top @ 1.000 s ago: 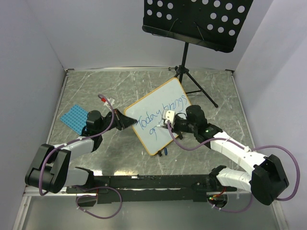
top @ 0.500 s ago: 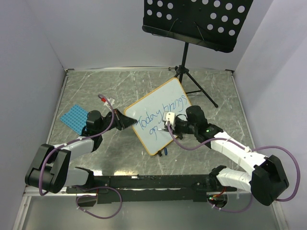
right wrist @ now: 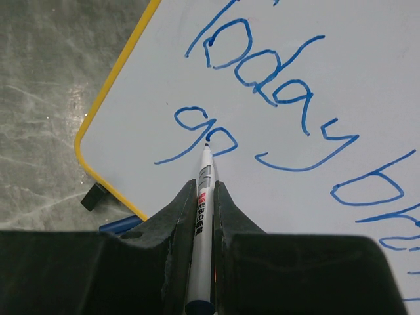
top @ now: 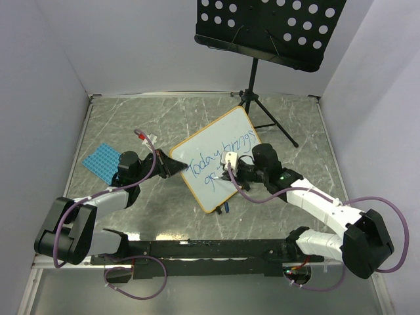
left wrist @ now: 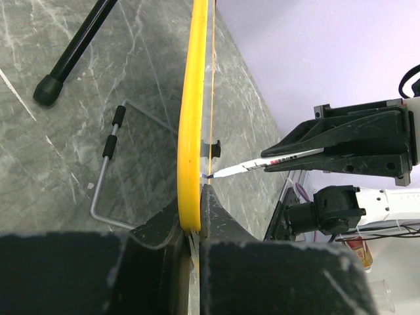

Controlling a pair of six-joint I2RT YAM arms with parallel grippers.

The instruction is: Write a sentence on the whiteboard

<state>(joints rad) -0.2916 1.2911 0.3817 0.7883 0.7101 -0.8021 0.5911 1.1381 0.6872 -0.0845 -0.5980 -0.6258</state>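
Left gripper (left wrist: 195, 220) pinches the board (top: 209, 152) edge, right gripper (right wrist: 205, 195) clamps the marker (right wrist: 205, 177), sentence (right wrist: 262, 92) mid-"good"; next, finish the letters with light pressure

The whiteboard (top: 220, 161) stood tilted across the middle of the table (top: 131, 118) and barred the straight way between the two arms. The left gripper (top: 176, 165) was clamped on its yellow frame at the left corner. The right gripper (top: 228, 172), pinching a marker (right wrist: 205, 197), reached over the written face, so both sides were taken up. Behind the board a wire prop (left wrist: 109, 146) stuck out over the tabletop, and a tripod leg (left wrist: 72, 49) of the music stand (top: 269, 29) came down near it. A blue studded mat (top: 100, 162) lay beside the left arm. A small blue piece (top: 225, 209) lay at the board's near edge. Bare tabletop showed between the mat and the back wall, and to the right of the tripod.
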